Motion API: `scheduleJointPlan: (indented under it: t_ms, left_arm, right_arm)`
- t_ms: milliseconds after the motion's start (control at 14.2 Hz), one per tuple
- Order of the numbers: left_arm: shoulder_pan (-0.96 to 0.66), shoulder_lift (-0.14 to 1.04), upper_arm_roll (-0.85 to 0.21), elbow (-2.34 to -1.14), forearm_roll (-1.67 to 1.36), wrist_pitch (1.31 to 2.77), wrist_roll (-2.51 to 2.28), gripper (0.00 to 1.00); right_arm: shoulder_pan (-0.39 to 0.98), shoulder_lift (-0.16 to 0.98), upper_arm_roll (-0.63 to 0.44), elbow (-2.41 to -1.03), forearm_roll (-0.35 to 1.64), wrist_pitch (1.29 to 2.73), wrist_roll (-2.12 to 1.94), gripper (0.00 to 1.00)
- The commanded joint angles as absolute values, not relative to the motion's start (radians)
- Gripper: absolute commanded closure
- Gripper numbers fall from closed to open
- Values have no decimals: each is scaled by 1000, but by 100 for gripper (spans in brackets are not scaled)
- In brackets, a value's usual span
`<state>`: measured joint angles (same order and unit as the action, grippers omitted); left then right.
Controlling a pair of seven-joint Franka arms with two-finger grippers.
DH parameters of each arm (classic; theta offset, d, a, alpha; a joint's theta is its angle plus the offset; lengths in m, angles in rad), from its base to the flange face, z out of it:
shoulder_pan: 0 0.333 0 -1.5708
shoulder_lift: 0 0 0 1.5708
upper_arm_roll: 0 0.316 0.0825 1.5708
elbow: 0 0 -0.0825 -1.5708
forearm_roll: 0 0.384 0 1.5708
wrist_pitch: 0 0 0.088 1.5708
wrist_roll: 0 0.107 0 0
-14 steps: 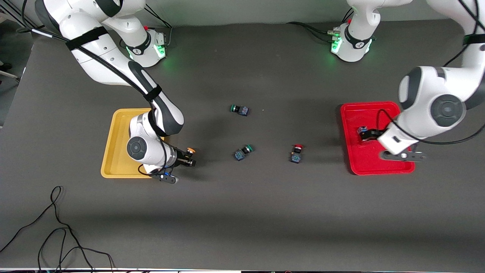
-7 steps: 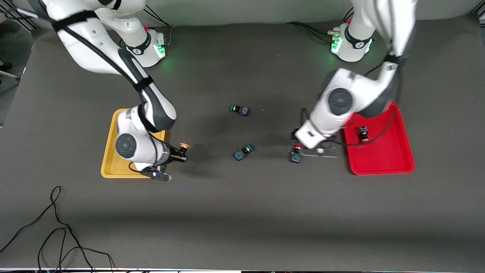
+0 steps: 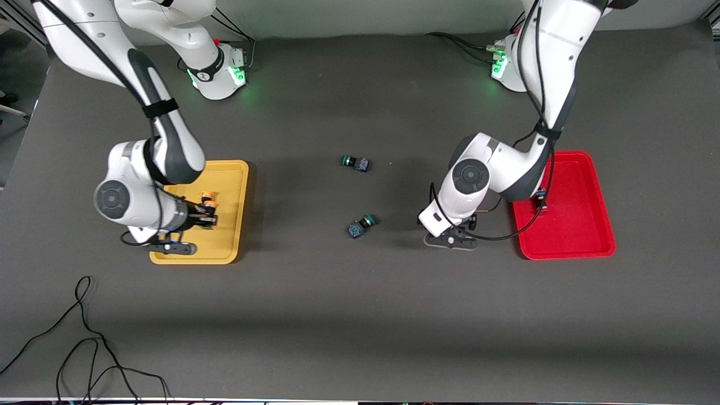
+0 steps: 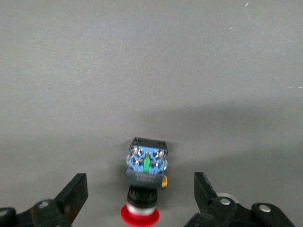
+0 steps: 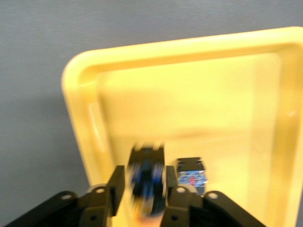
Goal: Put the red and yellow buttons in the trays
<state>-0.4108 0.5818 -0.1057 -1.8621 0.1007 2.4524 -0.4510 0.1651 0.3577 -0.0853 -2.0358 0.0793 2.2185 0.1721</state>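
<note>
Now the right gripper (image 3: 203, 218), at the right arm's end of the table, hangs over the yellow tray (image 3: 233, 169) with its fingers opening to let go of an orange-yellow-capped button (image 5: 147, 182). A second ago it carried that button over the bare table (image 3: 360, 326) just beside the tray, so the carry looks all but done and the button is already being let go into the tray. A second yellow button (image 5: 191, 176) already lies in the tray, just beside the one being let go. Near the middle of the table lie two green-capped switches (image 3: 355, 163), one farther from the front camera than the other; neither belongs to the task and neither has shifted. Toward the left arm's end, the left gripper (image 4: 140, 189) has left the red tray (image 3: 585, 236), where it was a second ago, and is now low over the table just beside that tray. Its fingers (image 4: 75, 194) are spread wide on either side of the last loose red-capped button (image 4: 146, 187), which lies on its side and is not yet gripped. Another red button (image 3: 540, 195) rests in the red tray, partly hidden by the arm. By my reading, three of the four buttons are home or nearly so, and a close, lift and short carry would finish the job.
</note>
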Motion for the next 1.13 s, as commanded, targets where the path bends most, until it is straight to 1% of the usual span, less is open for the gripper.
scheduleJointPlan:
  t_ms: [0,71,141,212,282,353,494,635,776,917,1058]
  left_arm:
    - [-416,632,-104,-1822,133,2460,-451,0]
    - [-416,640,-103,-1822,133,2470,-456,6]
    - [-416,643,-103,-1822,133,2470,-462,20]
    - [-414,643,-103,-1822,132,2468,-463,50]
    - [-411,640,-104,-1822,127,2467,-465,73]
    - [-413,637,-104,-1821,123,2465,-475,80]
    - [-411,631,-104,-1815,123,2447,-498,85]
    - [-403,591,-104,-1798,120,2390,-503,86]
    - [-399,516,-100,-1734,66,2195,-491,86]
    - [-335,415,-106,-1684,-10,2013,-485,86]
    - [-255,324,-103,-1698,-54,1900,-442,86]
  right_arm:
    - [176,389,-84,-2022,78,2241,167,0]
    - [175,412,-84,-2005,78,2240,169,0]
    - [173,434,-83,-1988,78,2237,172,0]
    - [175,452,-80,-1977,78,2235,184,0]
    - [181,465,-74,-1973,81,2235,211,0]
    - [187,471,-69,-1962,80,2235,238,0]
    - [201,483,-63,-1948,80,2235,247,0]
    - [195,492,-63,-1942,80,2235,247,0]
    - [199,494,-63,-1924,80,2233,247,0]
    - [212,494,-63,-1921,80,2218,245,0]
    - [213,492,-63,-1921,80,2215,247,0]
